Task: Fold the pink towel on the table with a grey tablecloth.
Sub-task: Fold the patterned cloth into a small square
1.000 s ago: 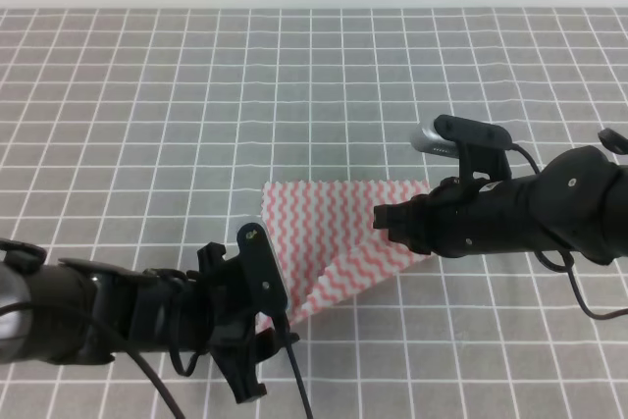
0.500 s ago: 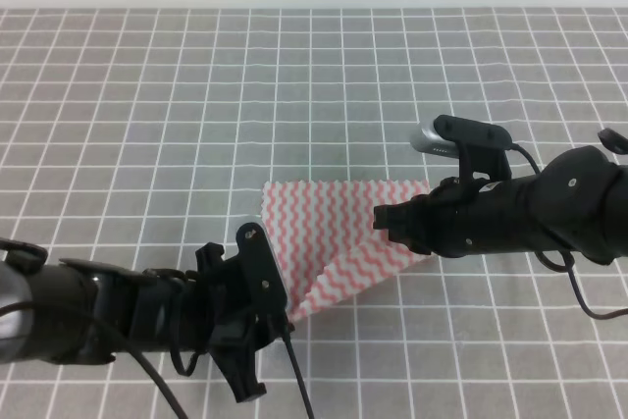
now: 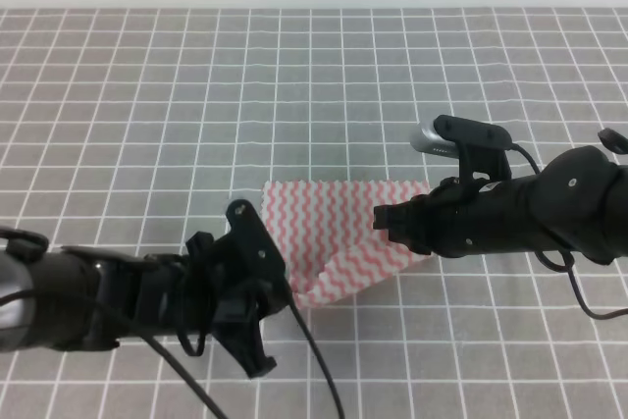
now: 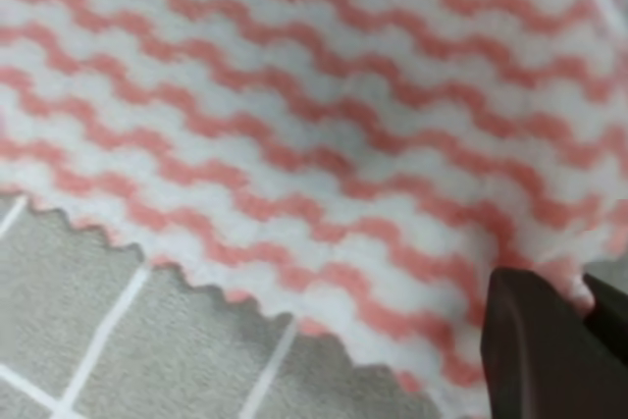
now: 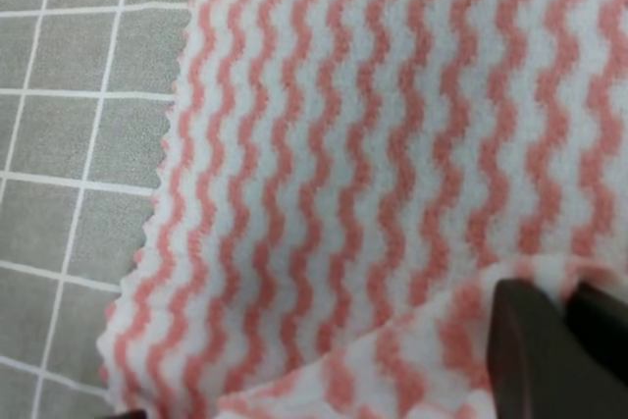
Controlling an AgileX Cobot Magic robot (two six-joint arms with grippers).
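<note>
The pink towel (image 3: 339,242) lay near the middle of the table with a grey tablecloth (image 3: 147,95), its wavy pink and white stripes spread over a few of the white grid squares, and both arms had hold of it from the near side. The left gripper (image 3: 285,287) had come in low from the left and sat at the towel's near left corner, where the cloth was lifted slightly off the table; in the left wrist view its dark fingertips (image 4: 535,350) stood close together with the zigzag edge of the towel pinched between them, so I took it to be clamped on that corner. The right gripper (image 3: 392,223) reached in from the right and met the towel at its right edge. In the right wrist view its fingers (image 5: 530,350) were drawn narrow as well, with a fold of the striped cloth gathered up against them, and it looked to be gripping that edge. Between the two grippers the near part of the towel was doubled over on itself, so that it showed as a rough triangle from above, while the far edge lay flat on the grey cloth with its pinked border plain against the grid lines.
</note>
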